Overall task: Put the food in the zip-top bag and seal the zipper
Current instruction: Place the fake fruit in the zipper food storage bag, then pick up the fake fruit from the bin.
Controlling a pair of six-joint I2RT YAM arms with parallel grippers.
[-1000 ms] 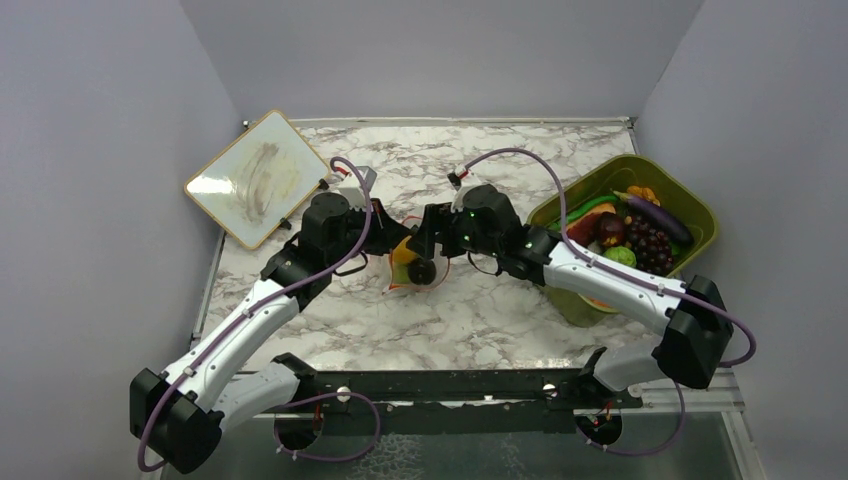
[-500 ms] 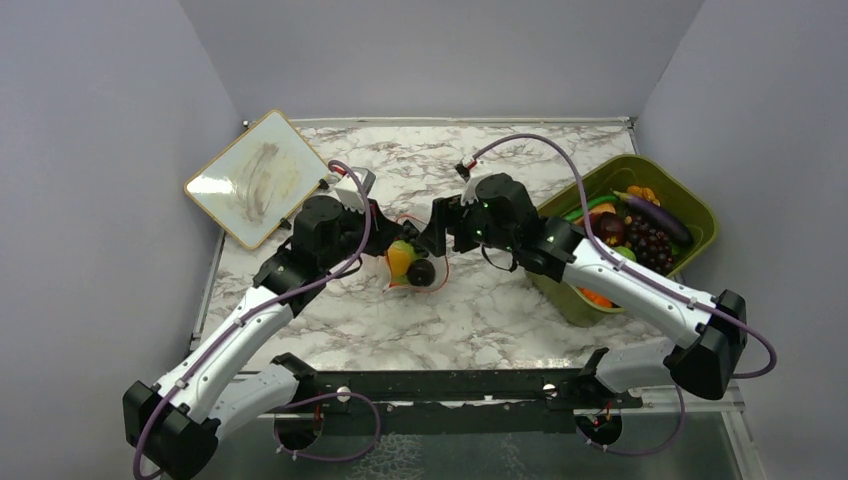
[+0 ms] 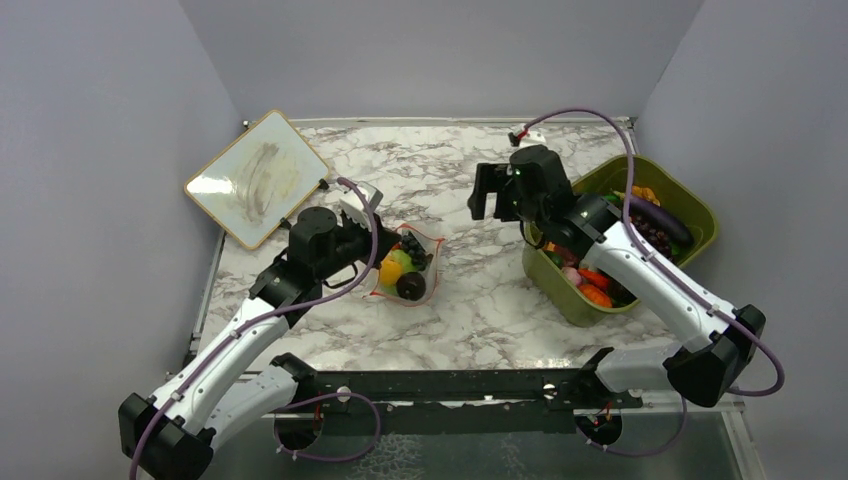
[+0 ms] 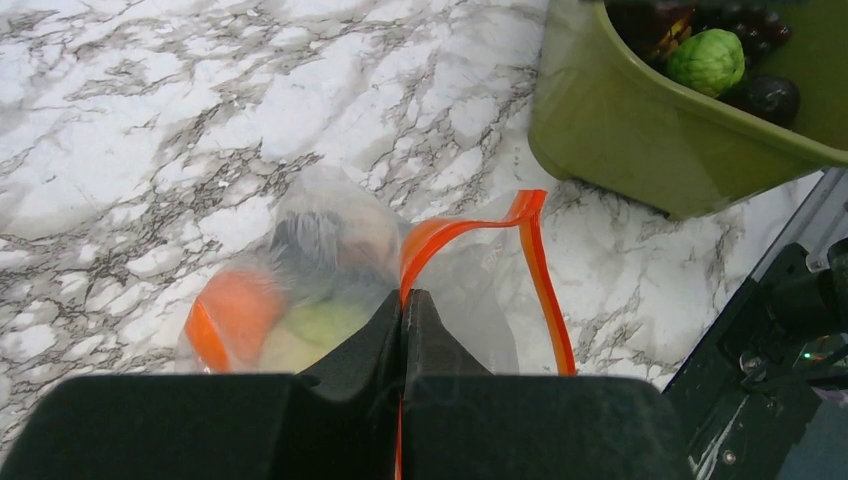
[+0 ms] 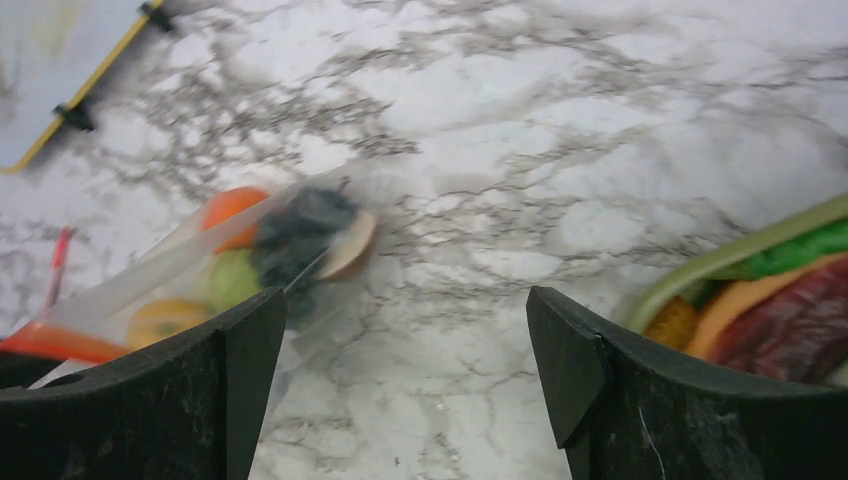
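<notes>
A small clear crinkly zip-top bag [image 3: 408, 265] lies on the white marbled tabletop [image 3: 470, 310], a little left of its middle and well in from every edge. Inside it are toy foods bunched together: an orange piece [image 3: 391, 272], a light-green piece [image 3: 402, 258], dark purple grapes [image 3: 415, 247] and a dark brown round piece [image 3: 410, 286]. The left hand [image 4: 403, 300] has its fingers pressed together on the red-orange zipper strip [image 4: 535, 270] at the bag's mouth. Beyond the pinch the strip bows out in a loop, so the mouth is not closed there. The right hand [image 3: 486, 192] hangs above the tabletop toward the far right, well apart from the bag, its fingers spread wide with nothing between them. An olive-green plastic bin [image 3: 690, 205] with more toy fruits and vegetables sits at the right edge. A white board with a yellow frame [image 3: 258, 178] lies at the far left corner.
</notes>
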